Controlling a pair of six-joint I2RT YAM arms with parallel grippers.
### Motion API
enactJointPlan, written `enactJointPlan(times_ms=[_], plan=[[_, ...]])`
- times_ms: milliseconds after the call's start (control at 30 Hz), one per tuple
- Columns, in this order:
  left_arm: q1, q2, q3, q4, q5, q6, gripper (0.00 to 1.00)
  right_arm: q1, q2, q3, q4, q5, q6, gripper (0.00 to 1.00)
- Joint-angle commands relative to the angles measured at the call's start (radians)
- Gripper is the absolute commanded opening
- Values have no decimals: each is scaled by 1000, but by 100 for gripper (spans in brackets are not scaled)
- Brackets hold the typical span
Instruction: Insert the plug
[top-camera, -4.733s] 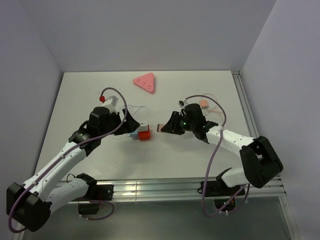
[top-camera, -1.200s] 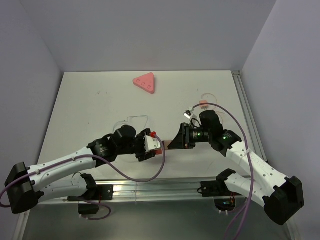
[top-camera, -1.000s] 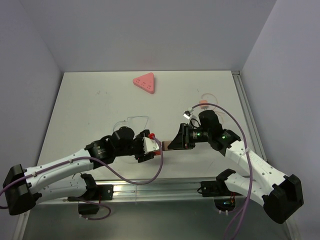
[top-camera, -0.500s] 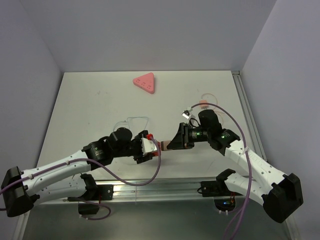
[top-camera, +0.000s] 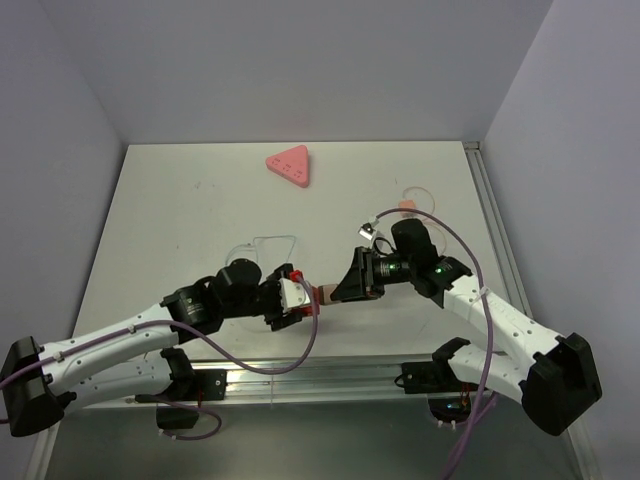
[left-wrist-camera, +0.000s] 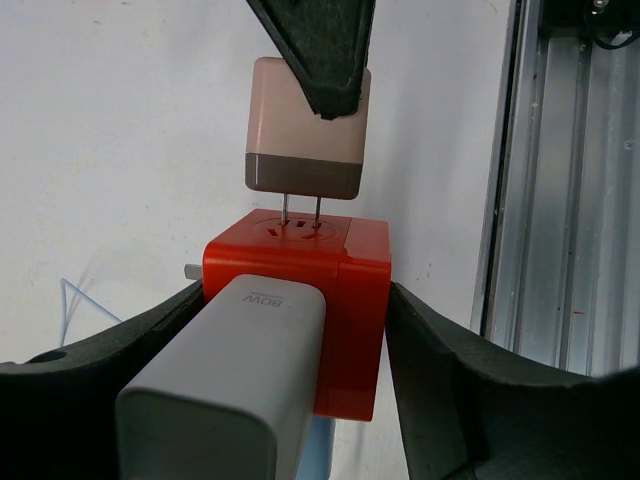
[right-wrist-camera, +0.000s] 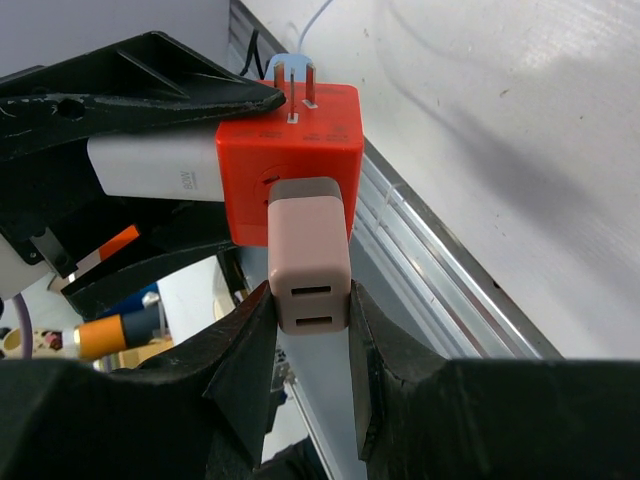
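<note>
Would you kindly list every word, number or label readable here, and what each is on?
"80W": on the grey charger set against the red socket cube; the small word before it is too blurred to read.
Marks on the cube's face by the pink plug: too small to read.

Plug right of socket cube, prongs partly in, triangular block far behind

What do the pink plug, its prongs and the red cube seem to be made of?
The plug looks like moulded plastic: matt pink with a brownish base, rounded edges and an even, dull sheen.
The prongs are probably bare metal: thin, grey and slightly shiny.
The cube is likely hard plastic with a smooth satin red finish: crisp moulded edges and recessed slots in its top face.
</note>
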Motion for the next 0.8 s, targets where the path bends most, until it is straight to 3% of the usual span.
enactJointPlan(times_ms=[0,133,367,633,767], plan=[[-21,-51,12,190,70,-31,0,5,19,18,63,-53,-13,0],[-23,-62,6,190,82,-45,0,3,39,7,117,-82,8,0],[-41,-20,-16,278,65,-66,0,65,109,44,60,-45,-53,0],[-114,174,-53,420,-19,-117,0,85,157,-92,270,12,8,0],[-116,164,-96,473,-28,-126,0,86,212,-204,495,-7,57,0]])
